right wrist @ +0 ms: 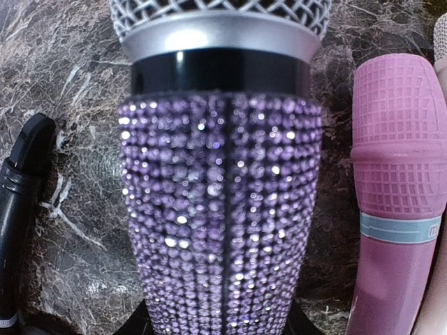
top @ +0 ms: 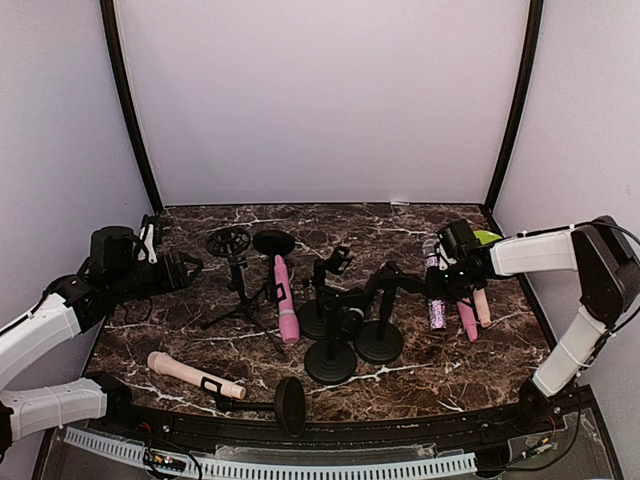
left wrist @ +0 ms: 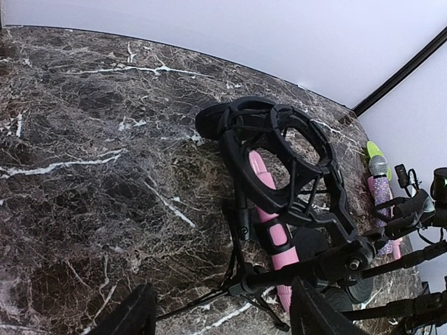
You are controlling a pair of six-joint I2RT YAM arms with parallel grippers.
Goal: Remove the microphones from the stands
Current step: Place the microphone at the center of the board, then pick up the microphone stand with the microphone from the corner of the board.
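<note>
**Ana:** Purple rhinestone microphone [right wrist: 220,209] fills the right wrist view. Its mesh head is at the top, and its body runs down to dark finger parts at the bottom edge.

**Ben:** So the right gripper [top: 441,274] has it?

**Ana:** Opening around its body, letting it go. It sits at the right side of the table [top: 420,385], just beside two pink microphones [top: 472,310] and near the right wall. I cannot tell whether it touches the marble or whether a clip holds it.

**Ben:** What crowds it?

**Ana:** A black stand part [right wrist: 24,181] is close on one side and the nearer pink one on the other. A lime-green thing [top: 487,237] lies behind the gripper, toward the back corner.

**Ben:** And the left gripper [top: 188,268]?

**Ana:** Released, with its fingers wide apart and nothing between them. It hovers by the left wall and faces the shock-mount tripod [left wrist: 234,139]. Marble shows bare between the two.

**Ben:** The middle?

**Ana:** Tight. The upright stands [top: 331,362] cluster there, bases almost touching, and a long pink microphone [top: 285,300] lies between them and the tripod.

**Ben:** The near edge?

**Ana:** A fallen stand [top: 290,405] lies with its round base just beside the edge. Its clip is around a pale pink microphone [top: 185,370]. Marble shows bare along the back strip by the wall.
</note>
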